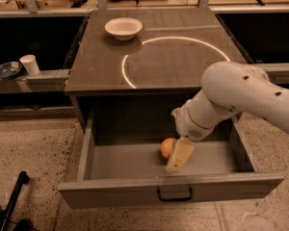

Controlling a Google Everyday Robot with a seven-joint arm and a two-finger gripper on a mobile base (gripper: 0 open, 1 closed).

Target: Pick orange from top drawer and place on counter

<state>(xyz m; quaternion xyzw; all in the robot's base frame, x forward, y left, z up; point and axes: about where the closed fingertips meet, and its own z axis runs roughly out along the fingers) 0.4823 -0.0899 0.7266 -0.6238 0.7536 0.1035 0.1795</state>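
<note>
The orange [167,147] lies on the floor of the open top drawer [120,165], near its middle. The drawer is pulled out, and its black handle [174,194] shows on the front panel. My gripper [178,156] reaches down into the drawer from the right on a white arm [241,97]. One pale finger [179,155] stands right beside the orange on its right side, close to touching it. The counter [173,61] above carries a bright white ring.
A white bowl [123,28] sits at the counter's back left. A low shelf at the left holds a white cup [30,64] and a dark dish [6,70]. A black pole [12,201] lies on the speckled floor at the lower left.
</note>
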